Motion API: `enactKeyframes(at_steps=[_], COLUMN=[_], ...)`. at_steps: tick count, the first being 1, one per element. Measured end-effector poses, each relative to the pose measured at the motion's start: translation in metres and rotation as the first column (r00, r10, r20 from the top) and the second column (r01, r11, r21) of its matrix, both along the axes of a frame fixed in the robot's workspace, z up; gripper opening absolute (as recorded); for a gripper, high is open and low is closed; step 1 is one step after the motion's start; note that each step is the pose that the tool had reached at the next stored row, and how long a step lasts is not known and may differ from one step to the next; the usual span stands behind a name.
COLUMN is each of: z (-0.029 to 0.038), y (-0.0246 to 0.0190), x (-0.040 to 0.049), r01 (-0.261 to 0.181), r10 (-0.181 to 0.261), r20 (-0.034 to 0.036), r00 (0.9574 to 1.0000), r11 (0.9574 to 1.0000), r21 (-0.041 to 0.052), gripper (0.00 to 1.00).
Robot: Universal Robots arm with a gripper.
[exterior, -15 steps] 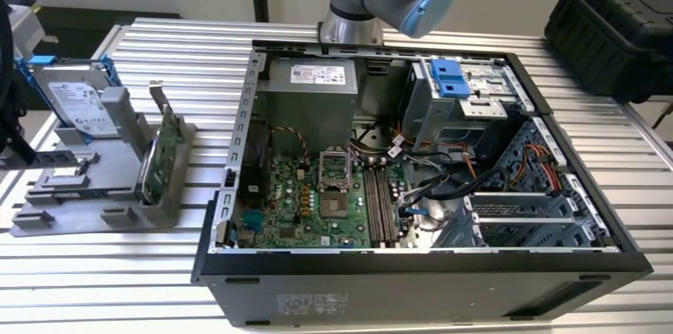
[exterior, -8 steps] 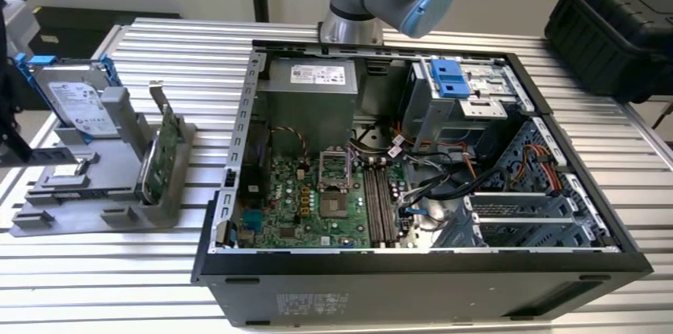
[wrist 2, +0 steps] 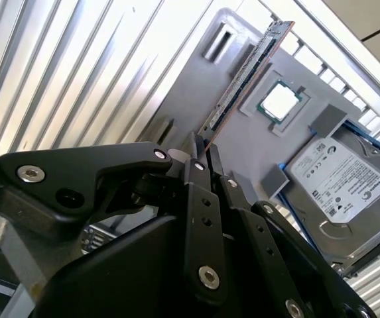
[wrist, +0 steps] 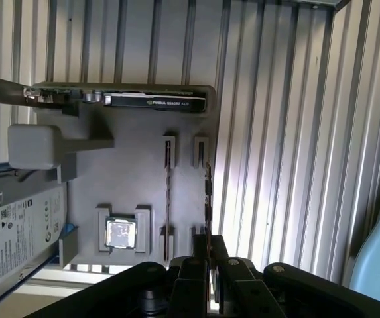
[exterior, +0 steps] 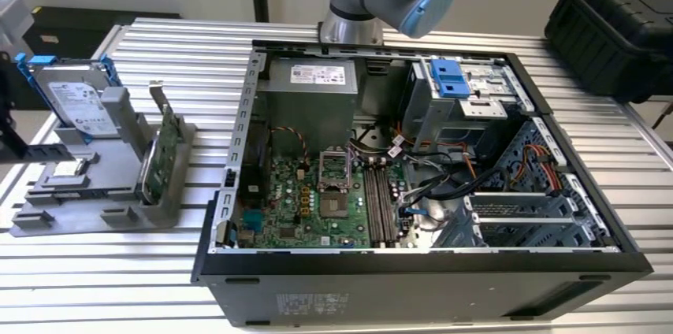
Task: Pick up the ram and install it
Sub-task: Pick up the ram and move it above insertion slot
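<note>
The gripper's 2 fingers were clamped on 1 end of the ram, which stuck out from their tips over the grey fixture. Seen edge-on in both wrist views, the ram was a long, thin stick with a coppery edge and a row of dark chips. The hard drive carried a white printed label. The graphics card bore pale lettering on black.

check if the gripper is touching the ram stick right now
Touching. In the second wrist view the gripper is closed on the near end of the ram, which runs in between its fingertips with no gap showing.
</note>
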State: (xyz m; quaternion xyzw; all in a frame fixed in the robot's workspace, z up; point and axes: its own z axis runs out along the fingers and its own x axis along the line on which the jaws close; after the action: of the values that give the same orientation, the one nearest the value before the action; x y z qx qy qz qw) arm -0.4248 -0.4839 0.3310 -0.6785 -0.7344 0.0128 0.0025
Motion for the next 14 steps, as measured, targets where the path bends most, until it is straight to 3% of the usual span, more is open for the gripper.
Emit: enactKeyframes(at_steps=[14], z=[0.0087], y=[0.0000], x=[-0.0022], r01=[0.000], r10=[0.000], r20=[0.0017], r00=[1.0000], r11=[1.0000], r21=[0.0000], gripper=[0.00])
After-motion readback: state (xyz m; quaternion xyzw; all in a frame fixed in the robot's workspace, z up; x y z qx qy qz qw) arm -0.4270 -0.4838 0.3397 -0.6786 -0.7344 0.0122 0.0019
